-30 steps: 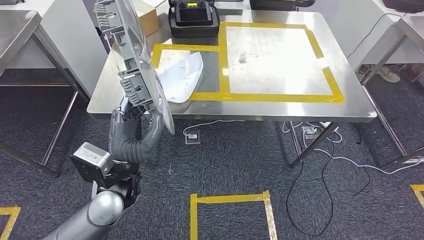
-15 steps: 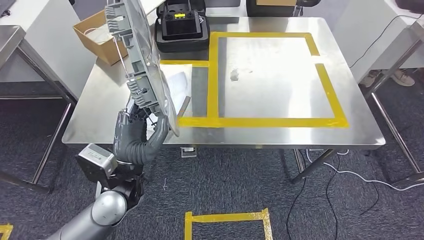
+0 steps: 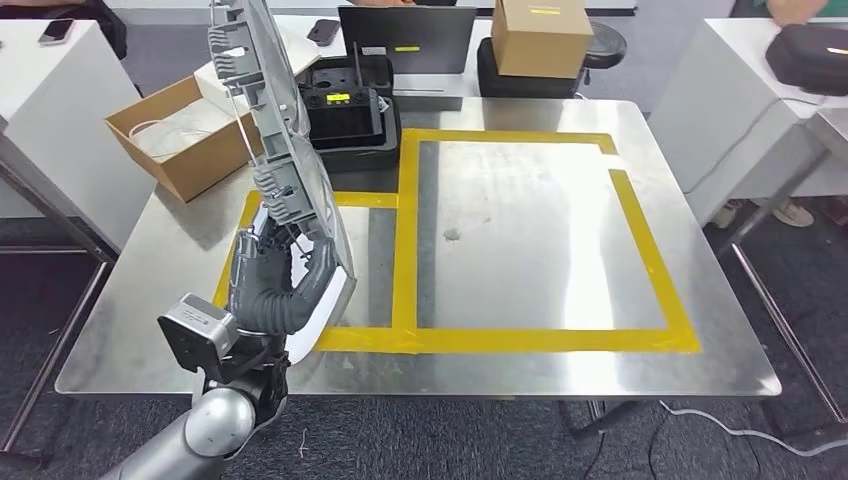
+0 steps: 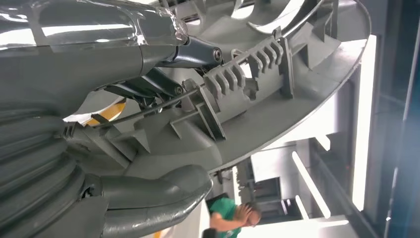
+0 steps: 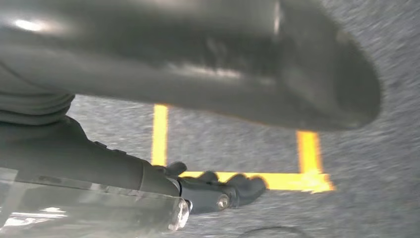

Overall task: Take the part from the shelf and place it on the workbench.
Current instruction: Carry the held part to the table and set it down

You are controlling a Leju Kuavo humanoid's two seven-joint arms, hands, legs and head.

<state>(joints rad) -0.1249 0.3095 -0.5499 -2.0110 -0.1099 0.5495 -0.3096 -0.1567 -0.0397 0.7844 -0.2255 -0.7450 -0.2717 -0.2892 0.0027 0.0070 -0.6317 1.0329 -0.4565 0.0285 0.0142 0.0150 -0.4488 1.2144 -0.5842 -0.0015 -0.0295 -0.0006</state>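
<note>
Over the last second the whole head view has shifted: the steel bench with its yellow tape outlines (image 3: 560, 390) has slid down and grown in the picture, so the robot has walked up to it and the things on it have not themselves moved. The left robot hand (image 3: 272, 278) grips the lower end of the long grey ribbed plastic part with a clear curved face (image 3: 272, 150), held upright and tilted, now over the bench's near left area, above the smaller taped rectangle (image 3: 380, 200), where a white moulded shell (image 3: 325, 305) already lies behind the hand. I judge the carry nearly over; what remains is lowering and letting go. The right robot hand (image 5: 218, 191) hangs over carpet, fingers curled in with nothing in them. No writing is legible: the black case holding a controller (image 3: 345, 110) shows only a small lit strip, and the brown cardboard box (image 3: 540, 35) bears a yellow label too small to read.
</note>
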